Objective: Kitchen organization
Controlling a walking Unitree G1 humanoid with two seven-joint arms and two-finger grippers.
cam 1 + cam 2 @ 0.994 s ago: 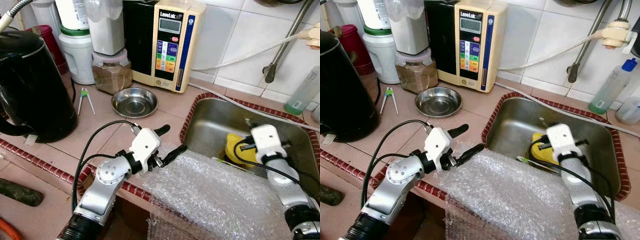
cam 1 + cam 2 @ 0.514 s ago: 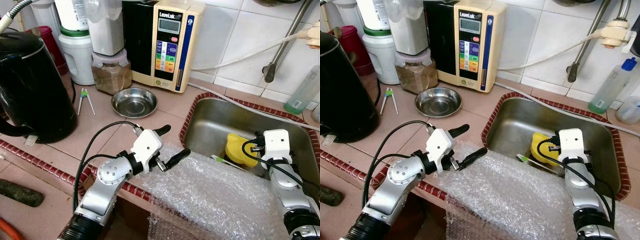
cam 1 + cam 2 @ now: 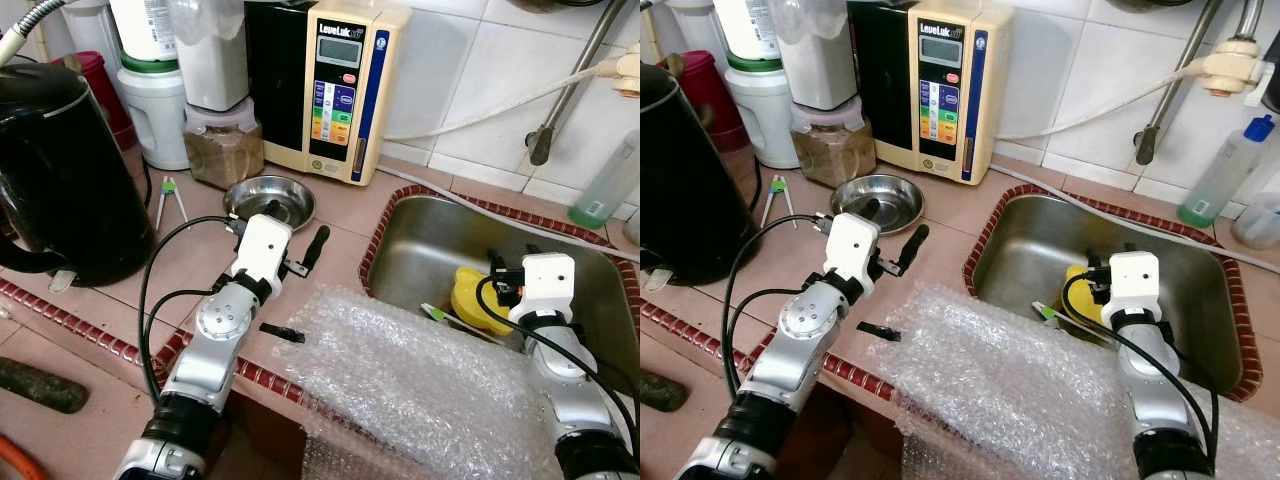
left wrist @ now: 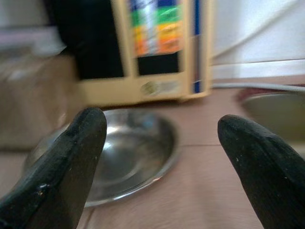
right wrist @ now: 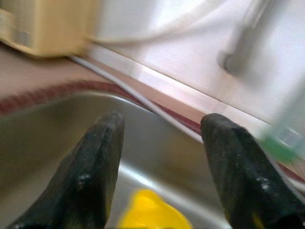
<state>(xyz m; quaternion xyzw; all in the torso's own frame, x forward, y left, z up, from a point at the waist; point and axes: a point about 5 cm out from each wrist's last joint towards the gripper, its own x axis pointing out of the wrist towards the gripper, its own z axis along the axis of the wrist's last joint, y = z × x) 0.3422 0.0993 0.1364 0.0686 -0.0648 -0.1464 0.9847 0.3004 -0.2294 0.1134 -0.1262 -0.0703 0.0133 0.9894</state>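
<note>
My left gripper [image 3: 292,240] hovers over the counter with its fingers spread wide, aimed at the steel bowl [image 3: 268,203] just beyond. Bubble wrap [image 3: 420,385] drapes the counter edge. My right gripper [image 5: 159,167], fingers apart, hangs in the sink [image 3: 420,250] above the yellow object [image 3: 476,300].

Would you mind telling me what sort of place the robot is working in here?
Most likely a home kitchen: a steel sink set in a tiled counter, a black kettle, and a water ionizer against the white-tiled wall.
</note>
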